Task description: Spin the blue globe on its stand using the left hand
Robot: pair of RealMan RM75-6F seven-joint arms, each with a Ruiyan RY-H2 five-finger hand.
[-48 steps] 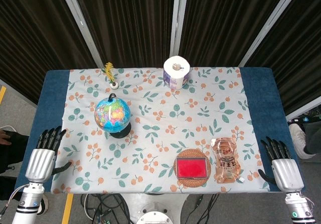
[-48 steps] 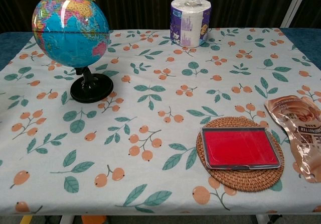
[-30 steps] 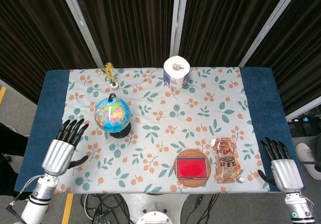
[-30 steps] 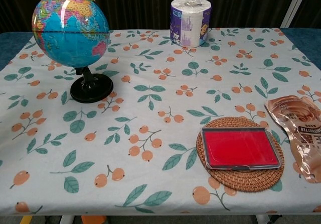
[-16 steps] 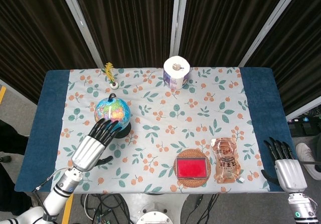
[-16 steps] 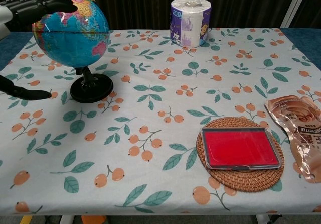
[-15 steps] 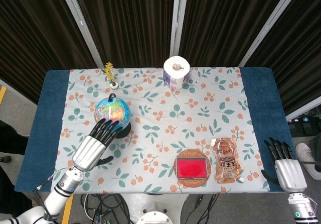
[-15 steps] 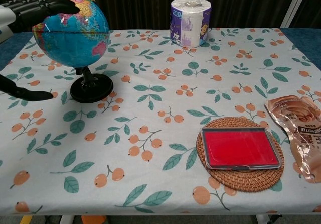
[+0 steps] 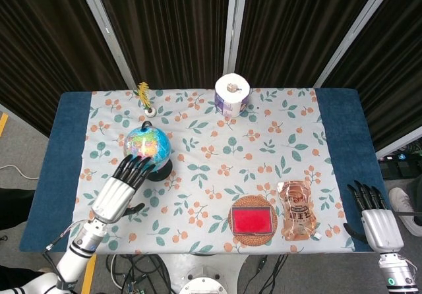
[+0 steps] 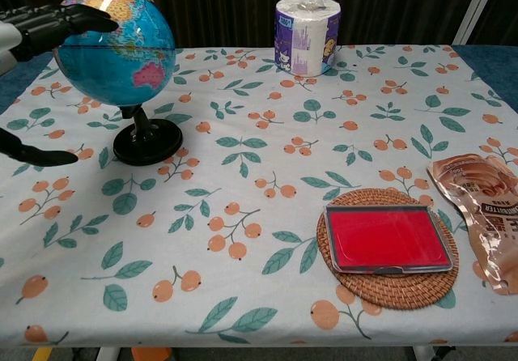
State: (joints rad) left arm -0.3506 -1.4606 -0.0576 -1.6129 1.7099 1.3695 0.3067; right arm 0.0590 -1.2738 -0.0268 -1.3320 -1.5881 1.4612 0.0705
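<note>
The blue globe [image 9: 148,146] [image 10: 116,47] stands on its black round stand [image 10: 147,143] at the left of the flowered tablecloth. My left hand [image 9: 122,187] [image 10: 44,23] is open, its dark fingers [image 9: 137,167] spread and laid against the globe's near left side. The thumb [image 10: 36,156] hangs apart, lower down by the cloth. My right hand [image 9: 376,219] rests open at the table's near right corner, far from the globe. The chest view does not show it.
A toilet paper roll [image 9: 231,95] [image 10: 307,23] stands at the back middle. A small white vase with a yellow sprig [image 9: 146,102] sits behind the globe. A red case on a woven coaster [image 9: 252,220] [image 10: 388,242] and a brown snack pouch [image 9: 296,209] [image 10: 483,215] lie near right.
My left hand has come up from the table's left edge to the globe. The map on the globe has shifted since half a second ago, so the ball has turned. The right hand stays put.
</note>
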